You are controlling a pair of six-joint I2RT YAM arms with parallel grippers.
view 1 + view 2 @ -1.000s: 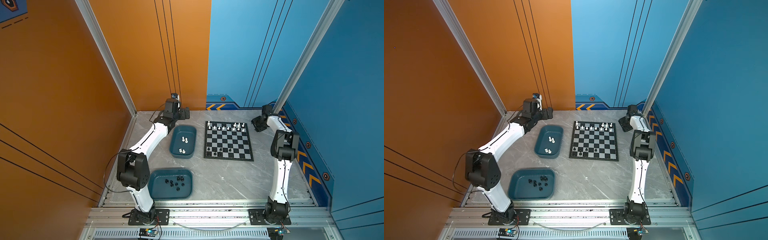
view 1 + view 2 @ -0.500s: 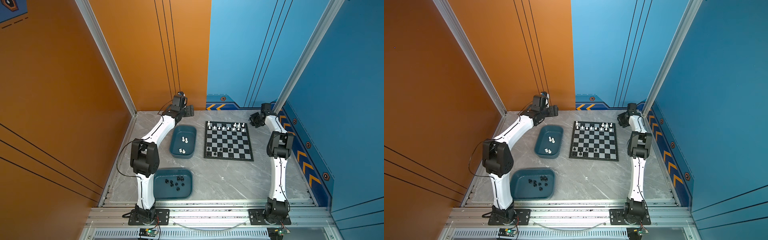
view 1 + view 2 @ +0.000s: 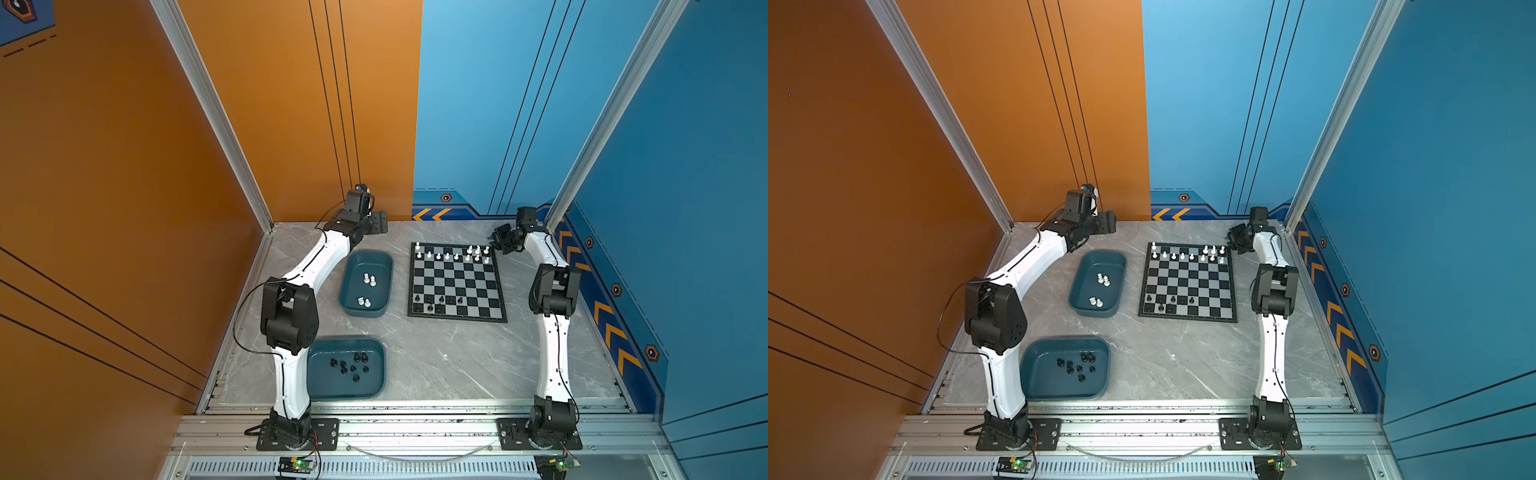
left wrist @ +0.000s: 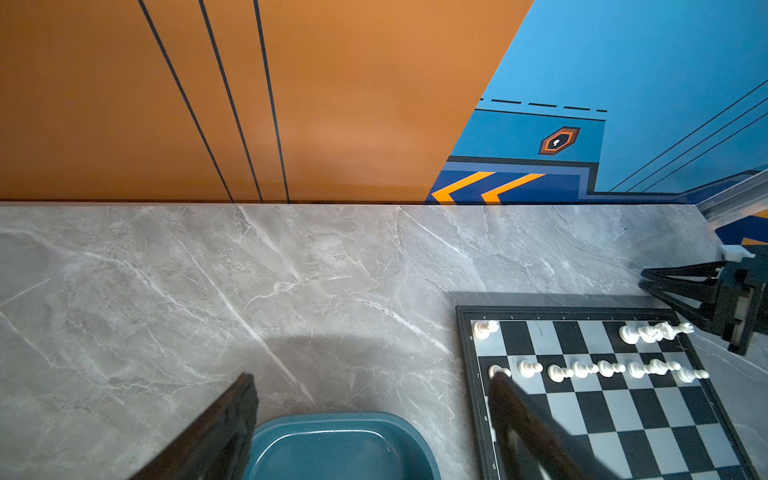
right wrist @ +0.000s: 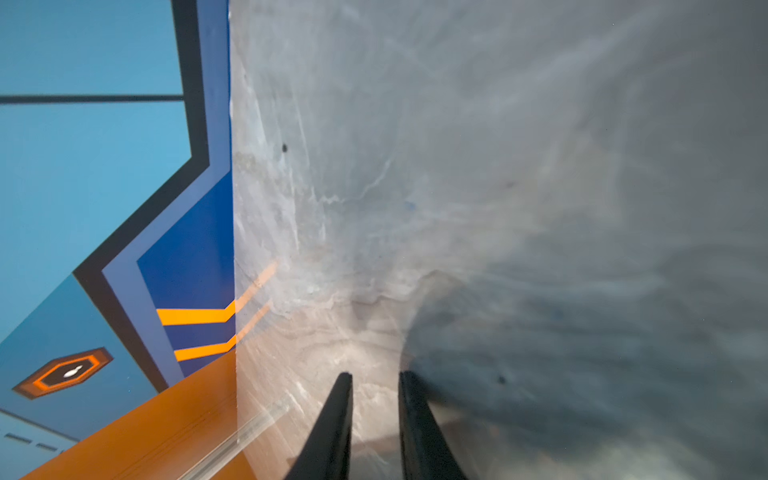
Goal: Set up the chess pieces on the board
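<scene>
Fingers (image 4: 232, 419) of the left gripper (image 4: 372, 376) splayed, empty; right gripper (image 5: 375, 374) nearly clenched on nothing.
Left is at eleven o'clock of the board (image 3: 457, 286), right at one o'clock.

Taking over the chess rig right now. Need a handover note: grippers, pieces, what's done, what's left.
The left gripper is open, empty, beyond the far tray. The right gripper has jaws narrowly apart, empty, by the far right corner of the board.
Done: white pieces fill the second row plus four back-row squares; a few black pieces stand on the near rows.
Left: four white pieces in the far tray, black pieces in the near tray.
</scene>
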